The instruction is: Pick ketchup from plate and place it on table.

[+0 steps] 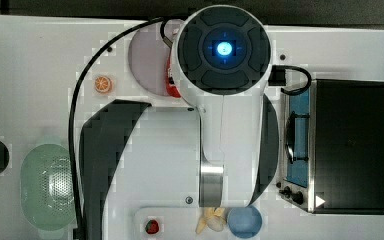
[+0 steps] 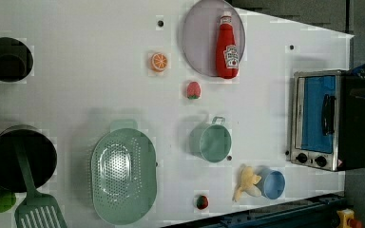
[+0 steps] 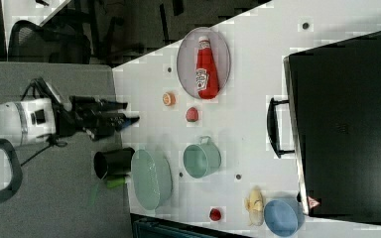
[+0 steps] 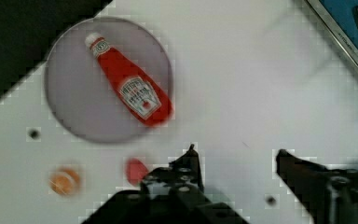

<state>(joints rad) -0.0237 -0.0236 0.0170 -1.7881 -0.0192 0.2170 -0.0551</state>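
The ketchup point(image 4: 130, 88), a red bottle with a white cap and label, lies on its side on the pale lilac plate point(image 4: 70, 107). The left view shows the ketchup point(image 2: 227, 47) across the plate point(image 2: 199, 38) near the table's far edge. The right view shows the same ketchup point(image 3: 206, 69) and plate point(image 3: 188, 59). In the top view the arm covers most of the ketchup point(image 1: 171, 85) and part of the plate point(image 1: 145, 55). My gripper point(image 4: 237, 156) hangs above the white table point(image 4: 242, 70), beside the plate, open with nothing between its fingers. My gripper point(image 3: 129, 118) is well clear of the bottle.
An orange slice point(image 2: 159, 61) and a red strawberry point(image 2: 193, 90) lie close to the plate. Farther off are a green cup point(image 2: 211, 141), a green colander point(image 2: 122, 171), a blue bowl point(image 2: 272, 184), a banana point(image 2: 247, 183) and a toaster oven point(image 2: 323, 118). Black pots point(image 2: 7, 59) stand at the left view's left.
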